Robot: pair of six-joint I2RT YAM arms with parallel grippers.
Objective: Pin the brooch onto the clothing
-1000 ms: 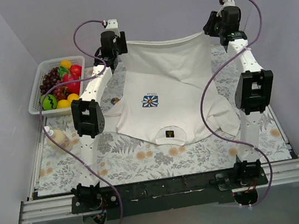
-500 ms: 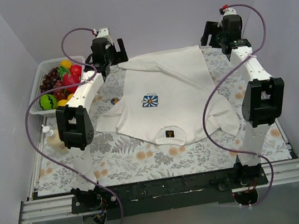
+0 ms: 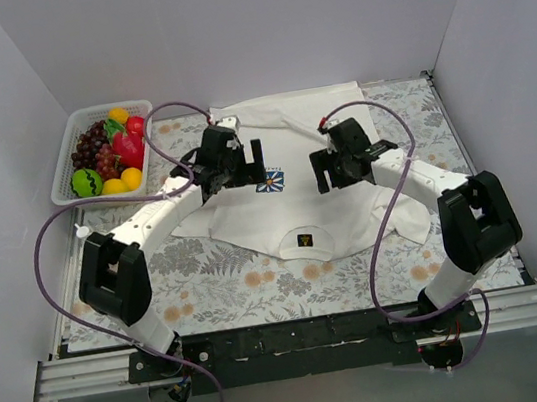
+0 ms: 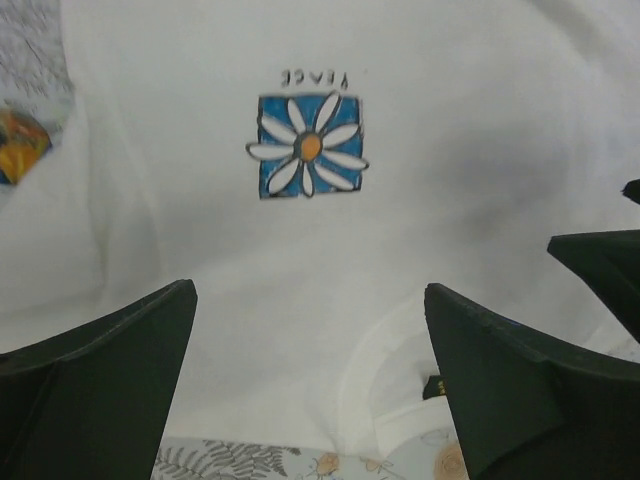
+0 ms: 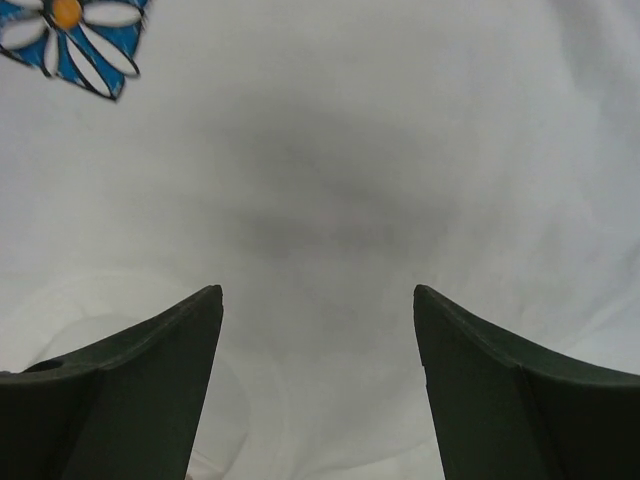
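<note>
Above one T-shirt, left claw, right claw, one brooch

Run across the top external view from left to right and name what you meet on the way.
fruit basket → left tool → flower print → neck label → right tool

The T-shirt lies on the table, the brooch just beside its left edge. The basket stands in the far left corner.
</note>
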